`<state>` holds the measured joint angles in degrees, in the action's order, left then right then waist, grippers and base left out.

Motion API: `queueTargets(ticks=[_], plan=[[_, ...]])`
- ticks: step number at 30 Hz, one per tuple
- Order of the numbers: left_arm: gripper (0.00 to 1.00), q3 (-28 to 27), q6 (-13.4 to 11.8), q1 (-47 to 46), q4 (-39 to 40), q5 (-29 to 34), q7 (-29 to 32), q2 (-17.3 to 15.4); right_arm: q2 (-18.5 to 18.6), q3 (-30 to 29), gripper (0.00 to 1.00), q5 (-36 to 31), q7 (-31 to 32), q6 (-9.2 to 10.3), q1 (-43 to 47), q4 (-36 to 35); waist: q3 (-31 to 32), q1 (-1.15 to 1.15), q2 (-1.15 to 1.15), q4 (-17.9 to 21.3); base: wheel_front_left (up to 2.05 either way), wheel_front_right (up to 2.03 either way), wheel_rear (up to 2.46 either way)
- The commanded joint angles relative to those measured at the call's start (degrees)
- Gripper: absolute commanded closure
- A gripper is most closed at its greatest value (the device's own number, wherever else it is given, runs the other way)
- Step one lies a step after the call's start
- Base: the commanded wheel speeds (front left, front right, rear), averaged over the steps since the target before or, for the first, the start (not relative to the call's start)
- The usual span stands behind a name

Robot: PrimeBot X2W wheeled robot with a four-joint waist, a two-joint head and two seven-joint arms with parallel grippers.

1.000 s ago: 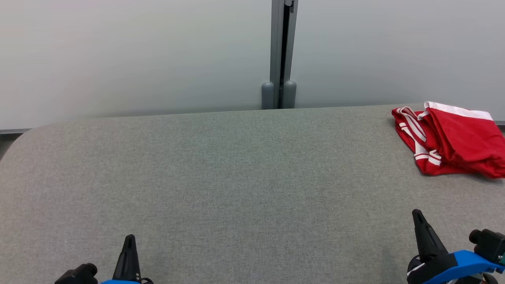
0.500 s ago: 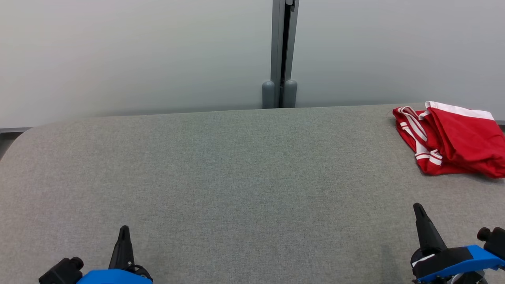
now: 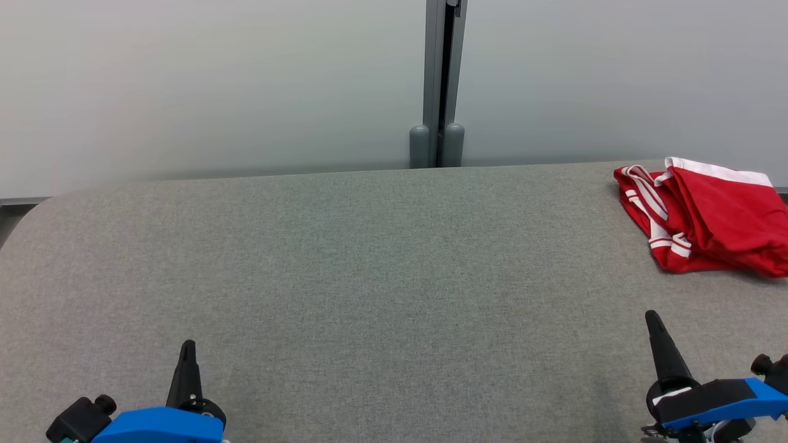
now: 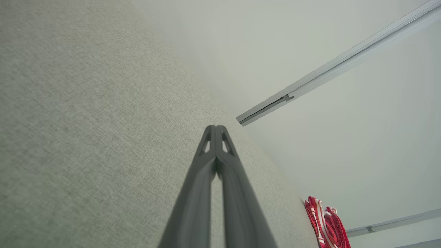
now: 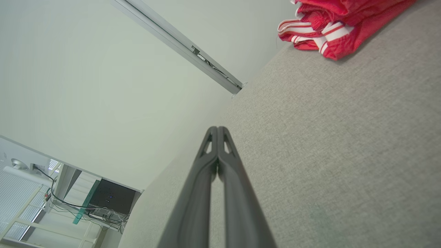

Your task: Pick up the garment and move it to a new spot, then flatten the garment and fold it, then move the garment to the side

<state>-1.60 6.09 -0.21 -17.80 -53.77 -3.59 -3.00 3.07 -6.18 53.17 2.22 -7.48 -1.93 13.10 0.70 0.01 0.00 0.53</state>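
While our left gripper (image 3: 187, 346) and right gripper (image 3: 651, 318) hover near, both closed tight on nothing, we see the red garment (image 3: 708, 221) folded far right on the grey table (image 3: 369, 258), a post (image 3: 438, 80) behind.

We see a table (image 3: 369, 264) covered in grey woven cloth, its far left corner rounded; a red garment (image 3: 720, 227) with white stripes and a white band lies on it, folded in a layered bundle by the far edge, toward the far right corner; the head view's right border cuts the bundle off.
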Motion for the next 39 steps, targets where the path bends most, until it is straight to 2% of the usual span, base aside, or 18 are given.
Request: queueTargets(ticks=[1,14,39], plan=[[1.00,-0.6,0.4,-1.6,0.9,-1.2,0.4,-0.1,0.1,-0.2,1.00,1.4,0.1,-0.01,-1.4,-0.5,0.0,-0.01,0.00,0.0,0.00,0.00,0.00],[1.00,-1.6,0.7,-2.8,1.6,-10.1,2.7,0.0,0.0,-0.3,1.00,10.3,1.2,-0.01,-2.2,-0.2,-0.2,-0.01,0.00,-0.1,0.00,0.00,0.00],[1.00,-3.1,1.1,-4.4,2.6,-22.9,6.1,0.1,-0.1,-0.4,1.00,23.4,2.7,-0.02,-3.3,0.3,-0.4,-0.01,0.00,-0.3,0.00,0.00,0.00]])
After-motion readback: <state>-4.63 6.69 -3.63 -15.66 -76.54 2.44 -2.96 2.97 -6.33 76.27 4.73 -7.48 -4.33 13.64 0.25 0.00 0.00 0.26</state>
